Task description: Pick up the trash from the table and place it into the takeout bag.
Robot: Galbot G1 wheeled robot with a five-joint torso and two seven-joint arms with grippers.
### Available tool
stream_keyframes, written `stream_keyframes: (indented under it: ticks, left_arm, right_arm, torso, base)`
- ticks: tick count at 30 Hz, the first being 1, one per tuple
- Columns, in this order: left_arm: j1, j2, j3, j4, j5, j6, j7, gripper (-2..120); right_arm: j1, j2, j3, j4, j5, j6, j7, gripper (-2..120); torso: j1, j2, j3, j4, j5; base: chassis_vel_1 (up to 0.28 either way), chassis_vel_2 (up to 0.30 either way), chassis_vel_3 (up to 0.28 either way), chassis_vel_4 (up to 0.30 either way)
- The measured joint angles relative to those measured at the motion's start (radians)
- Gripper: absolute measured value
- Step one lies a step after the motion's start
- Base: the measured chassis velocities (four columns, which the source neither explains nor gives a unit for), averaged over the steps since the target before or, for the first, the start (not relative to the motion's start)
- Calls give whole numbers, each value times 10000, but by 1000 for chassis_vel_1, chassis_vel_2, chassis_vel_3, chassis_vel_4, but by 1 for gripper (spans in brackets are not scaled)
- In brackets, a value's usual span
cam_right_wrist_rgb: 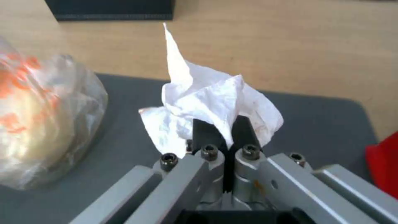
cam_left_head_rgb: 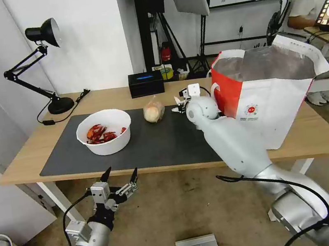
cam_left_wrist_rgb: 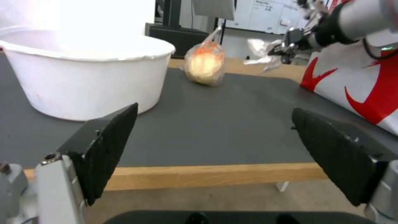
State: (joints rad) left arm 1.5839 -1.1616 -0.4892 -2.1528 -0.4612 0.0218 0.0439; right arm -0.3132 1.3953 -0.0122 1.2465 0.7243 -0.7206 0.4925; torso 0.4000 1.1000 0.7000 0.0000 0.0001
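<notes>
While the right gripper (cam_right_wrist_rgb: 224, 132) pinches the crumpled white tissue (cam_right_wrist_rgb: 211, 102) between its pressed-together jaws above the dark grey mat (cam_left_head_rgb: 155, 143), the bagged bun (cam_left_head_rgb: 154, 111) lies just beside them; the left gripper (cam_left_head_rgb: 120, 178) hangs spread below the table (cam_left_head_rgb: 320, 131) edge.

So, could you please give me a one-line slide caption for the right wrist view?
Right claw shut on the crumpled white tissue above the dark grey mat, beside the bagged bun.
</notes>
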Motion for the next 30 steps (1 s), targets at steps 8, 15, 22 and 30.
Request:
stream_keyframes:
  ticks: [8, 15, 22, 30]
  left_arm:
    - [30, -47, -21, -41, 15, 0, -9, 100]
    - [64, -57, -14, -103, 67, 21, -54, 100]
    - [123, -80, -39, -130, 107, 23, -225, 100]
    - [164, -81, -100, -175, 107, 23, -229, 100]
  right_arm:
    - [-422, -671, -26, 1642, 189, 0, 174, 0]
    - [-607, -926, -51, 2623, 474, -1, 227, 0]
    - [-686, -924, -198, 2906, 564, -6, 318, 0]
    - [-875, -766, -385, 3108, 717, -13, 351, 0]
  torso:
    - [0, 0, 0, 0, -1]
    - [0, 0, 0, 0, -1]
    - [0, 0, 0, 0, -2]
    - [0, 0, 0, 0, -2]
  base:
    - [0, 0, 0, 0]
    - [0, 0, 0, 0]
    - [0, 0, 0, 0]
    - [0, 0, 0, 0]
